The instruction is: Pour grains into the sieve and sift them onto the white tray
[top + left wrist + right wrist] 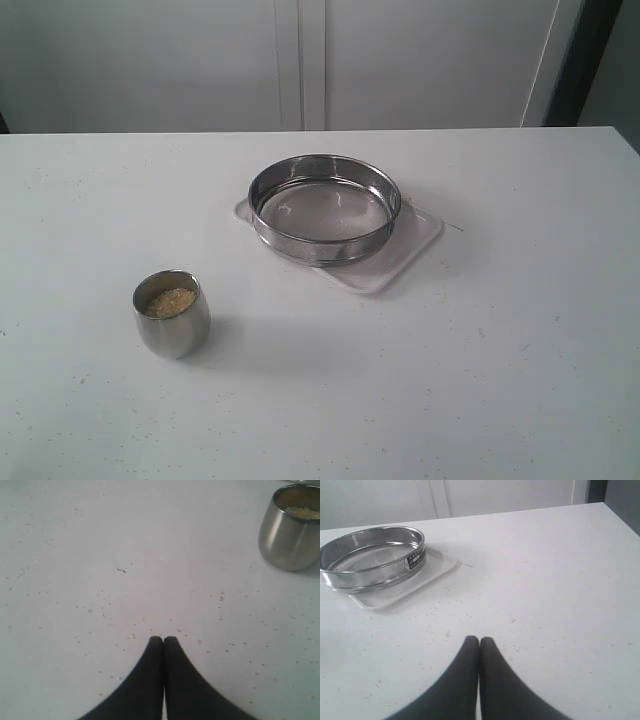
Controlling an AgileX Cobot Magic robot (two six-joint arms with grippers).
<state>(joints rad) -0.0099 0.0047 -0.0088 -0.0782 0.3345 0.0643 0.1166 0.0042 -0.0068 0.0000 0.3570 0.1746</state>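
A round steel sieve (325,207) (372,557) rests on the white tray (400,255) (402,594) near the table's middle; its mesh looks bare. To the front left stands a small rounded steel cup (172,315) (290,527) holding yellow-tan grains (170,301) (302,512). Neither arm shows in the exterior view. My left gripper (163,639) is shut over bare table, well apart from the cup. My right gripper (479,640) is shut too, over bare table some way from the tray.
The white table (500,360) is dotted with stray grains (221,598). Its far edge meets a pale wall with cabinet panels (300,60). A dark gap (585,60) shows at the back right corner.
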